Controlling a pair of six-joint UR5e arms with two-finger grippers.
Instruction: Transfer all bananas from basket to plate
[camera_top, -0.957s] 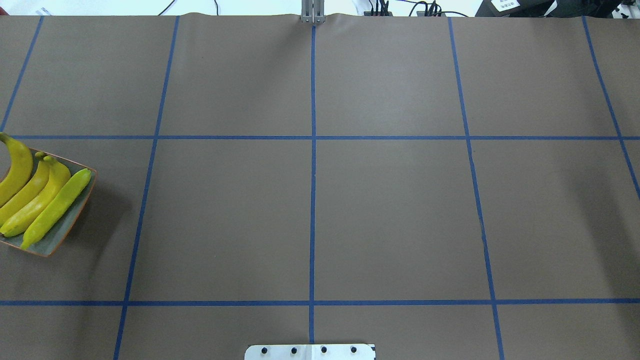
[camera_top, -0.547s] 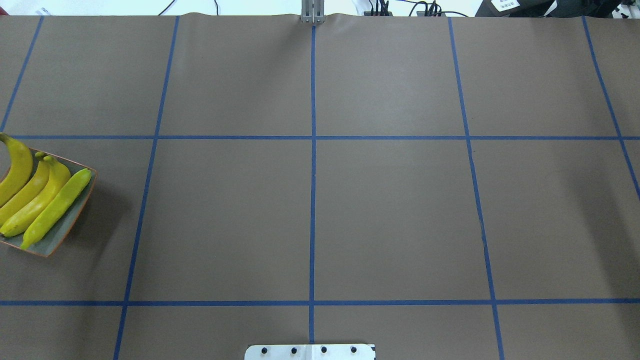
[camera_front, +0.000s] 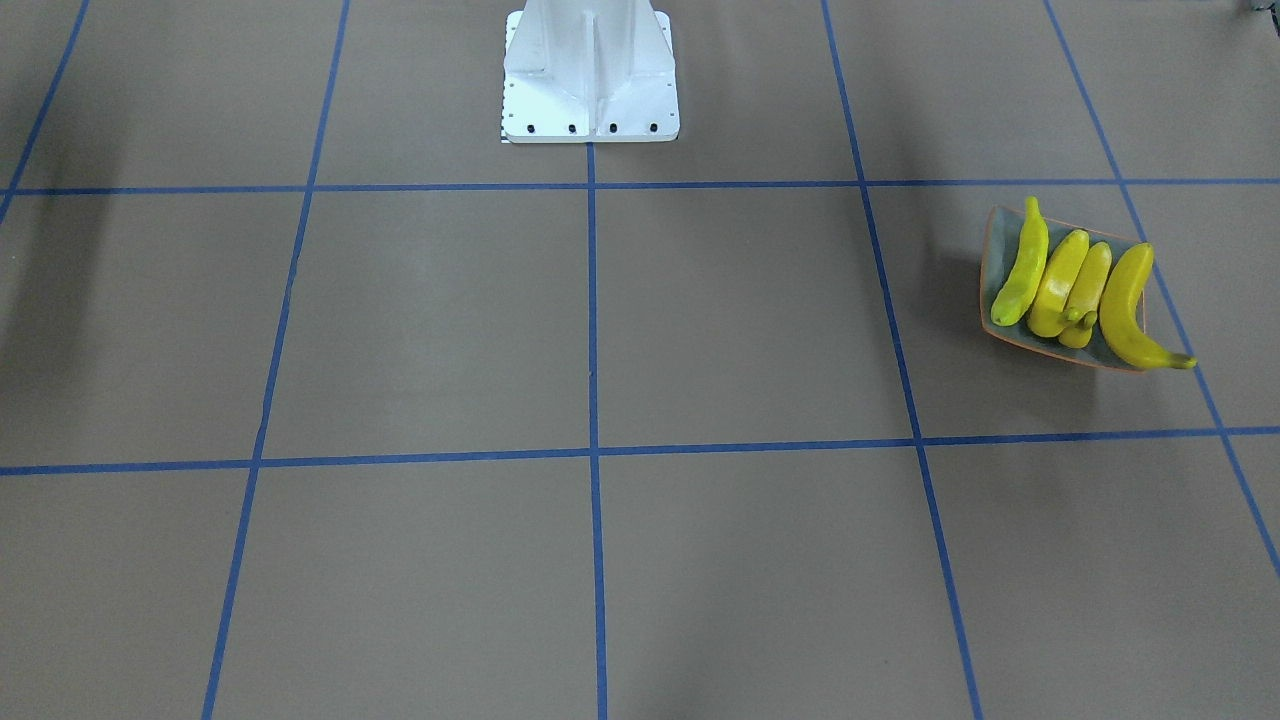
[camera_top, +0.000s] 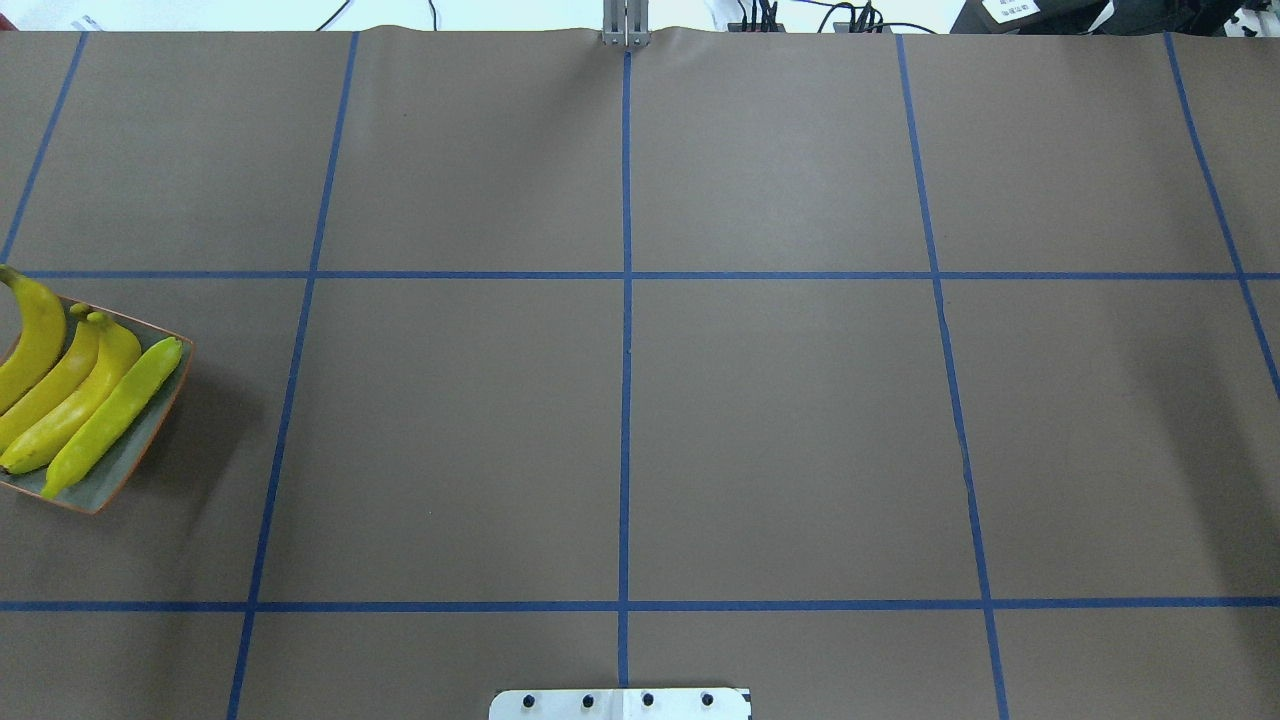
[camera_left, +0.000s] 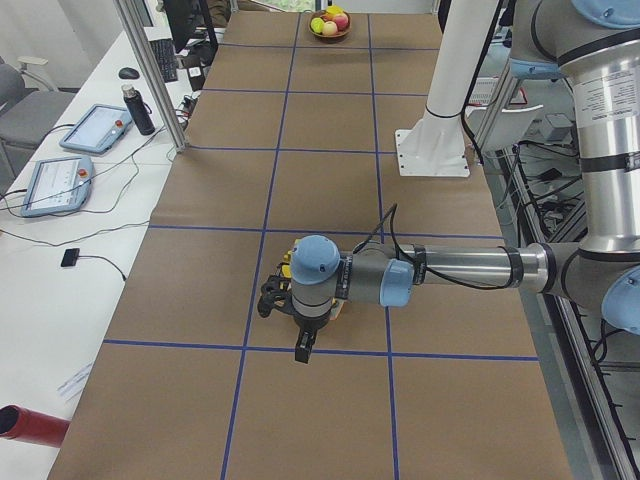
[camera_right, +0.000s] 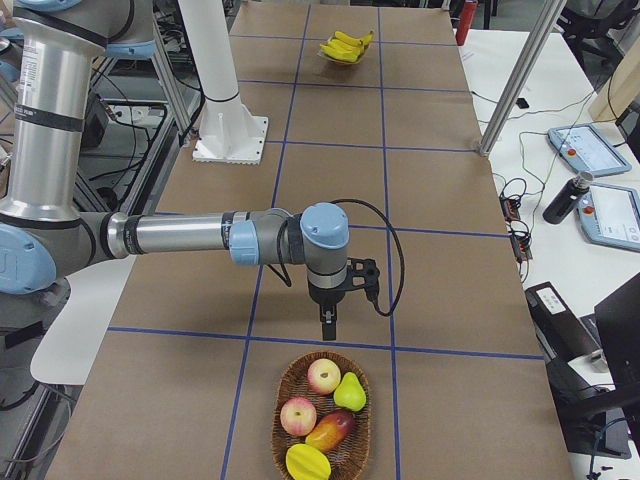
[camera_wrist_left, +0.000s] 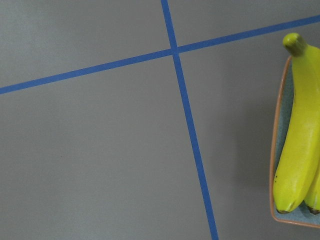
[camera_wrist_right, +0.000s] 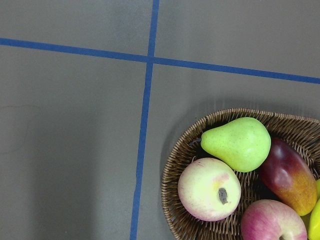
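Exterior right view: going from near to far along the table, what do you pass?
Nearest first: woven wicker fruit basket → right gripper → white metal robot pedestal base → square grey-green plate carrying yellow bananas.

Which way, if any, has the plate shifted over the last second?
No. In the overhead view the plate keeps the same gap to the blue tape line on its right; the bananas lie in the same row.

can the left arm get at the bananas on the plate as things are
Likely yes: the left gripper hangs close by the plate, and the bananas lie uncovered with nothing between.
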